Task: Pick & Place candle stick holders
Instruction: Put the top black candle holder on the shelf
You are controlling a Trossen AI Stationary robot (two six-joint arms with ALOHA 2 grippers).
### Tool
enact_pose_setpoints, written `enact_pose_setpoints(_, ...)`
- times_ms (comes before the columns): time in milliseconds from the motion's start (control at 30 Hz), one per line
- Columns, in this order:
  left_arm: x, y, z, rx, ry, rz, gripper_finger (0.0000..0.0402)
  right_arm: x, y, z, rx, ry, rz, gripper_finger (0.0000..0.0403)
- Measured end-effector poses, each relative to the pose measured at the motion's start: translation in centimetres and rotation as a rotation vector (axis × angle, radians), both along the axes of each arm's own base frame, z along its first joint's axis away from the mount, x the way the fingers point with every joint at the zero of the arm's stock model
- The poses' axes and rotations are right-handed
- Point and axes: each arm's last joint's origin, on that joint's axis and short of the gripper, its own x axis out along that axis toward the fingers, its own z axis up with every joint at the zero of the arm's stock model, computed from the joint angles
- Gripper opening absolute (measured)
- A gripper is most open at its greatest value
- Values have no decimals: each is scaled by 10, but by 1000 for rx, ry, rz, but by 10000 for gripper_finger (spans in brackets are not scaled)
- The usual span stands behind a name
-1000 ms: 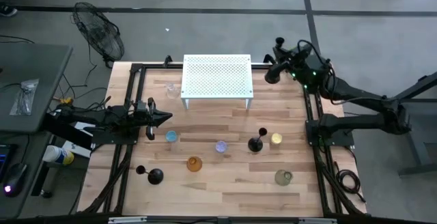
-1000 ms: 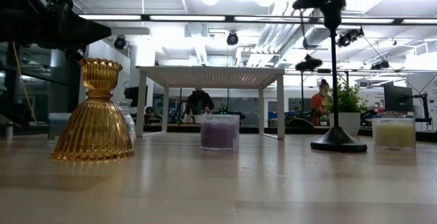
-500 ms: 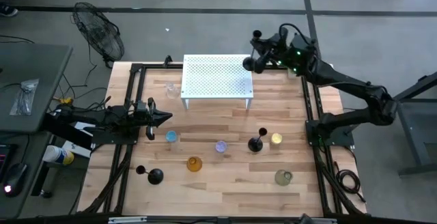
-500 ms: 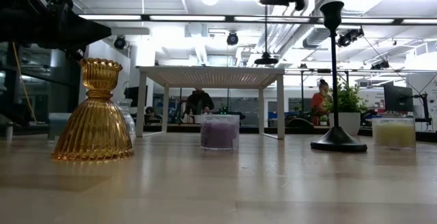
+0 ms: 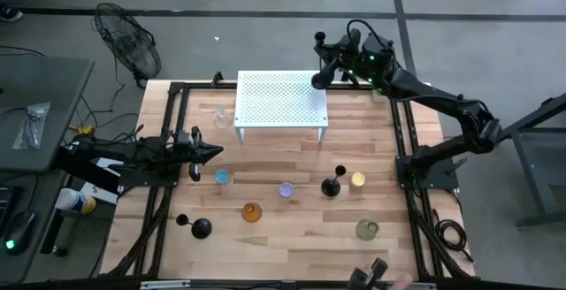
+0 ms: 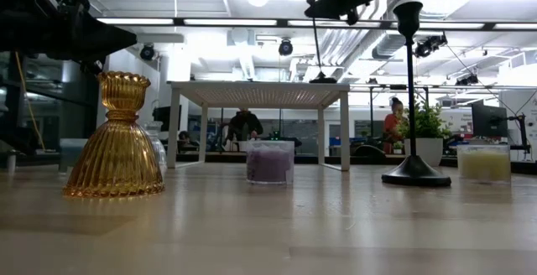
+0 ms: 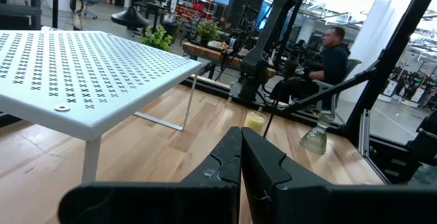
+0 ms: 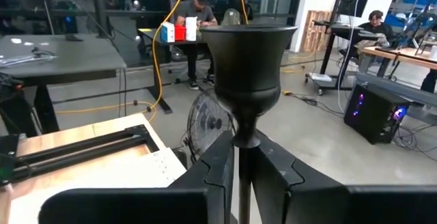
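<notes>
Your wooden table [image 5: 292, 237] fills the middle of the high view, black rails along its left and right edges. The white perforated stand [image 5: 281, 100] sits at the top centre, its back edge near the table's far edge.

Your right gripper [image 5: 329, 60] is in the upper right, just past the stand's right corner, clamped on the stem of a tall black candlestick [image 8: 246, 67]; its base [image 6: 320, 78] hangs over the stand top in the low view.

Your left gripper [image 5: 215, 153] waits at the left edge, fingers closed, holding nothing.

Lower half, well apart:
- black candlestick [image 5: 331, 185], right of centre
- black candlestick [image 5: 200, 227], lower left
- amber holder [image 5: 252, 211]
- grey-green holder [image 5: 367, 229]
- yellow cup [image 5: 358, 180]
- purple cup [image 5: 286, 189]
- blue cup [image 5: 222, 177]

Bare wood shows under the stand's front edge.
</notes>
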Motion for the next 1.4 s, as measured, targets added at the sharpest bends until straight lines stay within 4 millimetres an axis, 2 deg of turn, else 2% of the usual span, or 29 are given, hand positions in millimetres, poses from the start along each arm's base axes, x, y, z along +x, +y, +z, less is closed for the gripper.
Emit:
enact_pose_setpoints(433,0,0,0,0,0,-1,1,6,-16,-11,17,-22,-53,36)
enact_pose_setpoints(1400,0,0,0,0,0,-2,1,7,-21,-14,66,-58,-115,36)
